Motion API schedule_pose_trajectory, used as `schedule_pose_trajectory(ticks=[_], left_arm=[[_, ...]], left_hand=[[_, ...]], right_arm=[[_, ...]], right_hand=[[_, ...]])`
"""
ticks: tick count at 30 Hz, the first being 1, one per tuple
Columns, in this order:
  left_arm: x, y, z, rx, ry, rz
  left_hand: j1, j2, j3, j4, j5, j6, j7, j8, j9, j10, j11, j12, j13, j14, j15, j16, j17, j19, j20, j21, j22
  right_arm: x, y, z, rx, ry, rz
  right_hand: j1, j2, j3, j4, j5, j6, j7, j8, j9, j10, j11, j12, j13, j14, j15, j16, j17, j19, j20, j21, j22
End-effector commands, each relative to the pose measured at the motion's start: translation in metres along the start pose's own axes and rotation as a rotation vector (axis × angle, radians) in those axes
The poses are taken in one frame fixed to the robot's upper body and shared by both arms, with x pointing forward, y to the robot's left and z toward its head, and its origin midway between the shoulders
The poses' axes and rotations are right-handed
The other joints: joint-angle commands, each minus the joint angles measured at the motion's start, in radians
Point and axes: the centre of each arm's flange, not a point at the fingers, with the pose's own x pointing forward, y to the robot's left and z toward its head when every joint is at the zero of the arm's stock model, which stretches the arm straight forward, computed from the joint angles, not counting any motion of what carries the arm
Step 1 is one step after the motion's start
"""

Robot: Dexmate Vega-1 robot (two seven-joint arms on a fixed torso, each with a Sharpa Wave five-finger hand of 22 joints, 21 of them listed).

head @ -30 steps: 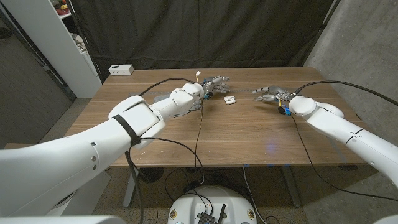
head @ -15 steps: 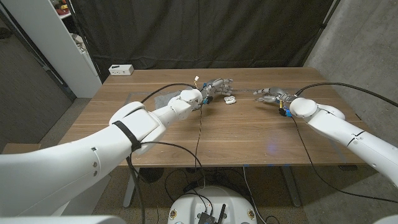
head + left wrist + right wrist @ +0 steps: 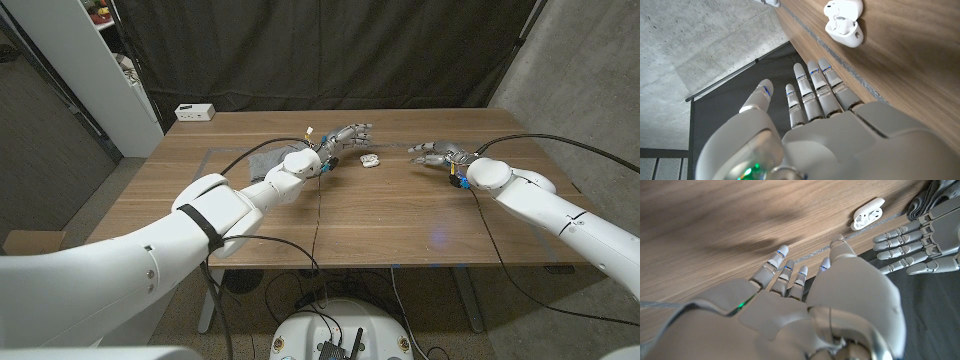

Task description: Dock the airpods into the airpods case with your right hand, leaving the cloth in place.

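One small white airpods case [image 3: 369, 159] lies on the wooden table [image 3: 400, 215], in the far middle part, between the two hands. Its lid is open, and in the left wrist view [image 3: 844, 22] the white airpods [image 3: 840, 21] sit inside the two wells. In the head view the long axis of the case runs nearly across the table, from left to right, a little turned. In the right wrist view the case [image 3: 868, 213] shows two round openings side by side along this axis.

Just beside the case, on its left, the left hand [image 3: 343, 139] hovers with the fingers [image 3: 810, 92] straight, close together and reaching to the right across the table; it holds nothing and does not touch the case. On the other side, a little further away, the right hand [image 3: 434, 153] is above the table with the fingers [image 3: 781, 267] spread and loose, pointing toward the case, also with nothing in it.

A grey cloth [image 3: 262, 160] lies on the table behind the left forearm, partly hidden by it; its folded edge [image 3: 927, 197] appears in the right wrist view near the left hand. A small white box [image 3: 195, 112] stands at the far left corner of the table.
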Motion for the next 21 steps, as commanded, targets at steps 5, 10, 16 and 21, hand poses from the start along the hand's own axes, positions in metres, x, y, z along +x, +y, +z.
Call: schedule_pose_trajectory(ticks=[5,10,16,21], left_arm=[[0.004,0.002,-0.025,-0.024,0.193,0.016],[0.006,-0.002,-0.027,-0.026,0.236,0.017],[0.009,-0.011,-0.022,-0.034,0.207,-0.021],[0.007,-0.018,-0.018,-0.036,0.151,-0.065]], left_hand=[[0.004,-0.015,0.005,-0.003,0.006,-0.027,0.001,-0.017,0.002,-0.041,0.018,-0.022,0.008,-0.044,-0.063,-0.009,0.001,0.006,0.001,0.0,-0.001],[0.004,-0.018,0.005,-0.003,0.006,-0.034,0.001,-0.019,0.003,-0.045,0.019,-0.025,0.009,-0.047,-0.06,-0.007,0.001,0.02,-0.004,0.004,-0.001],[0.001,-0.017,0.005,0.002,0.005,-0.024,0.012,-0.014,0.003,-0.01,0.014,-0.016,0.013,-0.002,-0.076,0.015,0.003,0.056,-0.014,0.016,-0.001],[0.0,-0.019,0.006,0.003,0.005,-0.012,0.021,-0.009,0.003,0.013,0.007,-0.009,0.015,0.02,-0.08,0.02,0.002,0.077,-0.018,0.024,-0.001]], right_arm=[[-0.001,0.002,-0.003,0.006,0.006,0.009],[-0.001,0.003,-0.004,0.014,0.005,0.008],[-0.002,0.002,-0.006,0.02,0.008,-0.001],[-0.002,0.002,-0.007,0.022,0.008,-0.003]], right_hand=[[-0.009,0.002,0.001,-0.006,0.002,-0.006,0.004,0.008,-0.001,0.005,0.005,0.008,0.0,0.011,-0.073,0.007,0.003,0.001,0.009,0.006,0.004],[-0.011,0.003,0.001,-0.008,0.002,-0.006,0.005,0.008,-0.003,0.016,0.002,0.013,0.0,0.01,-0.073,0.007,0.002,0.001,0.011,0.006,0.004],[-0.012,0.004,0.002,-0.01,0.002,-0.006,0.006,0.009,-0.005,0.014,0.002,0.012,0.0,0.011,-0.074,0.007,0.002,0.002,0.01,0.006,0.004],[-0.013,0.004,0.002,-0.011,0.003,-0.007,0.008,0.009,-0.007,0.011,0.007,0.011,0.0,0.011,-0.073,0.007,0.001,0.002,0.011,0.006,0.004]])
